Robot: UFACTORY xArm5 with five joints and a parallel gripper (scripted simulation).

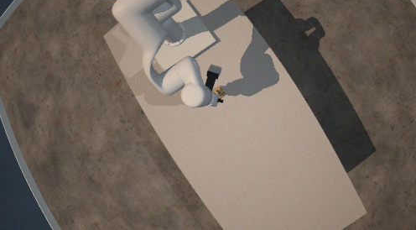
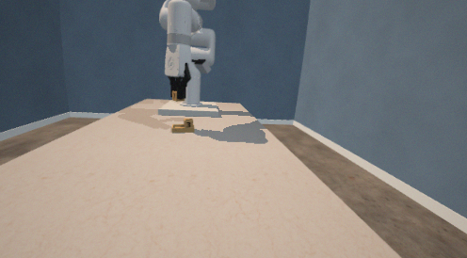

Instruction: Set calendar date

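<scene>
In the exterior view my gripper [image 2: 175,94] hangs well above the table, pointing down, shut on a small tan calendar cube [image 2: 175,94]. Below it and slightly to the right, the tan wooden tray [image 2: 182,128] lies flat on the table with a second cube [image 2: 189,123] standing at its right end. The digits are too small to read. In the overhead view the black camera mount sticks out from the white wrist [image 1: 195,96], and a tan piece with a dark mark [image 1: 219,91] shows beside it. I cannot tell there whether that piece is the tray or the held cube.
The arm's white base plate [image 2: 188,108] sits on the table just behind the tray, and it also shows in the overhead view [image 1: 184,39]. The long beige table [image 1: 252,138] stretches away from the arm. Blue walls stand around the room.
</scene>
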